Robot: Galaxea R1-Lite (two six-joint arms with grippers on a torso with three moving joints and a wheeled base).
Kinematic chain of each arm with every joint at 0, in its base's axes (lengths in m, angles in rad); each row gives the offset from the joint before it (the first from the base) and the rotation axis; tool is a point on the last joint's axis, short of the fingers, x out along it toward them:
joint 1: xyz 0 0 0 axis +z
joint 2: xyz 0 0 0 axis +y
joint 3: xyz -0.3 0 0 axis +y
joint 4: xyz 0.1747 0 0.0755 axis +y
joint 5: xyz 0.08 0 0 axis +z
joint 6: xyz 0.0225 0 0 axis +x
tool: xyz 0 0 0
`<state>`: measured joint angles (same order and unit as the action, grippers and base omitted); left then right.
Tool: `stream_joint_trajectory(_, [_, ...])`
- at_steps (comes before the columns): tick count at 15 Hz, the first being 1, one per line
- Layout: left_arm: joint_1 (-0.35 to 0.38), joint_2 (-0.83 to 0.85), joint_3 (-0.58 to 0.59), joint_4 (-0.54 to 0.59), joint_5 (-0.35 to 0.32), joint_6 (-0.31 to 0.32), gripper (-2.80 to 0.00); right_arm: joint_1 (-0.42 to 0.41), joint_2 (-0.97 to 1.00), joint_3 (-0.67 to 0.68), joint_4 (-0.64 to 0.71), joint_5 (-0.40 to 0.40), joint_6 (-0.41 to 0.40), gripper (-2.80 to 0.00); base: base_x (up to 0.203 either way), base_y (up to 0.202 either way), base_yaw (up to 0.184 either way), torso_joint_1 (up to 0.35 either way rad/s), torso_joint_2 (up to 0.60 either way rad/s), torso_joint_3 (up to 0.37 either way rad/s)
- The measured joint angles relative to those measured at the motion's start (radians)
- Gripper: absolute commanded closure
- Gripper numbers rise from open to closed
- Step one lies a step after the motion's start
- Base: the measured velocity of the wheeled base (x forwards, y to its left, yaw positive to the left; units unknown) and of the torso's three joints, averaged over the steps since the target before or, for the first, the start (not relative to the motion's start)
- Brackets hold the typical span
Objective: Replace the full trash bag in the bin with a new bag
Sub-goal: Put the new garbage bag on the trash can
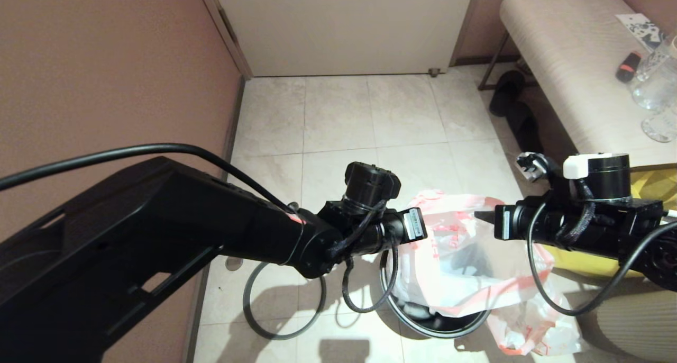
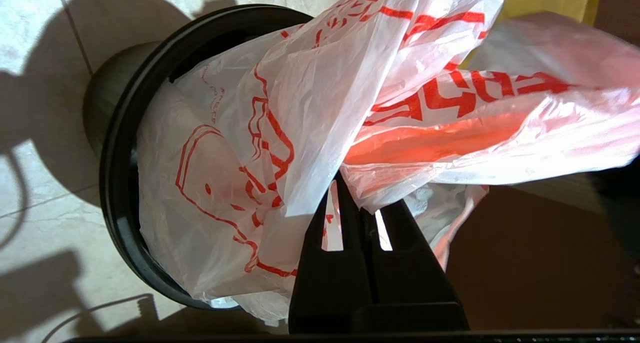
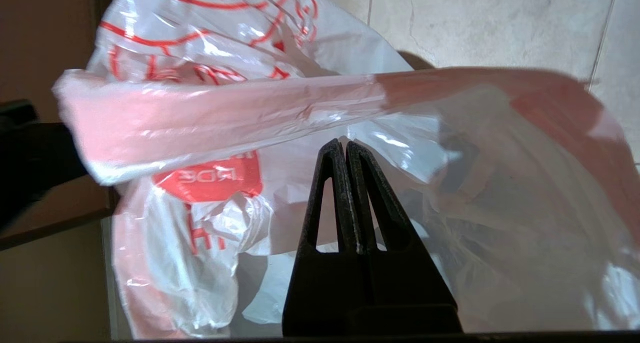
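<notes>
The new bag [image 2: 280, 133] is being seated in the bin [image 2: 117, 148]; its hem is pinched by the left gripper [image 2: 357, 193] and right gripper [image 3: 346, 148]. Next, the hem must be spread over the rim.

Readable markings, one item only.

1. The new bag [image 2: 240, 148], thin white plastic with red print.
- Right wrist view: a solid red patch on the new bag [image 3: 207, 178], just beside the closed jaws of the right gripper [image 3: 346, 144]; pale letters on it read "RDE", seen mirrored through the film. Larger red strokes under the patch are crumpled and cannot be read.
- Left wrist view: bold red characters on the fold just beyond the closed jaws of the left gripper [image 2: 360, 195], seen reversed; not legible as a word. Red line drawing beside them, no text.
</notes>
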<state>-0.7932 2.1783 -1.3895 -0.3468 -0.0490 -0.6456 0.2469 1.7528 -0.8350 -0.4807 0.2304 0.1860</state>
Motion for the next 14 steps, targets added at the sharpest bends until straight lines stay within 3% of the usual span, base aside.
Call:
stream_joint_trajectory(5, [-0.004, -0.037, 0.014, 0.005, -0.068, -0.053, 0.00, 0.020, 0.039, -0.005, 0.093, 0.059, -0.002, 0.00, 0.000, 0.000, 0.000, 0.000, 0.00, 0.000])
stream_joint_trajectory(10, [0.013, 0.033, 0.012, -0.058, -0.064, -0.035, 0.00, 0.008, 0.024, -0.007, 0.105, 0.081, -0.006, 0.00, 0.000, 0.000, 0.000, 0.000, 0.00, 0.000])
stream_joint_trajectory(14, [0.053, 0.100, -0.024, -0.077, -0.060, -0.016, 0.00, -0.020, -0.008, -0.023, 0.201, 0.091, -0.056, 0.00, 0.000, 0.000, 0.000, 0.000, 0.00, 0.000])
